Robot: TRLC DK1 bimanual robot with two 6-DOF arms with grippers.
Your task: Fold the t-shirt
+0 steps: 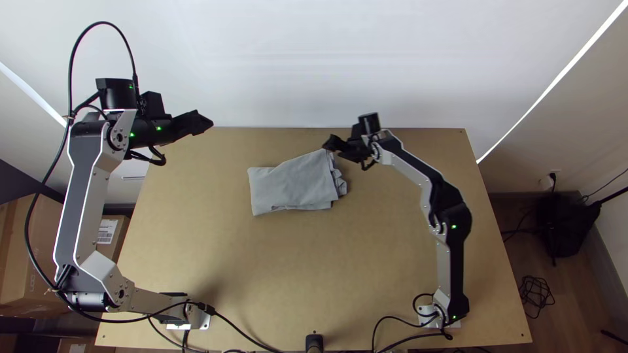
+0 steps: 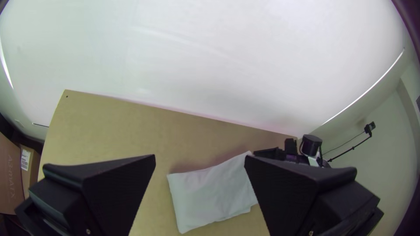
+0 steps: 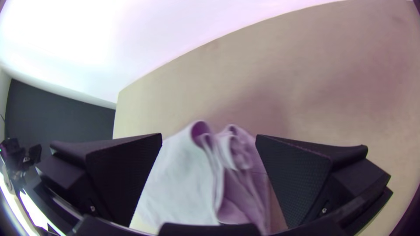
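Grey t-shirt (image 1: 288, 186) lies folded into a rough rectangle on the tabletop (image 1: 294, 261), layers ruffled and bunched at its right end. Right pincer (image 1: 328, 145) released, fingers parted, at the t-shirt's far right corner, touching or not I cannot tell. Left pincer (image 1: 208, 124) also spread wide, well apart from the t-shirt, out beyond its far left corner

On the near side of the folded grey cloth t-shirt (image 1: 288, 186), you can pass over the light wooden bench (image 1: 294, 274) from its left edge to the silver-and-black right arm (image 1: 450, 261); near the far edge, the black right gripper (image 1: 329, 145) blocks you.
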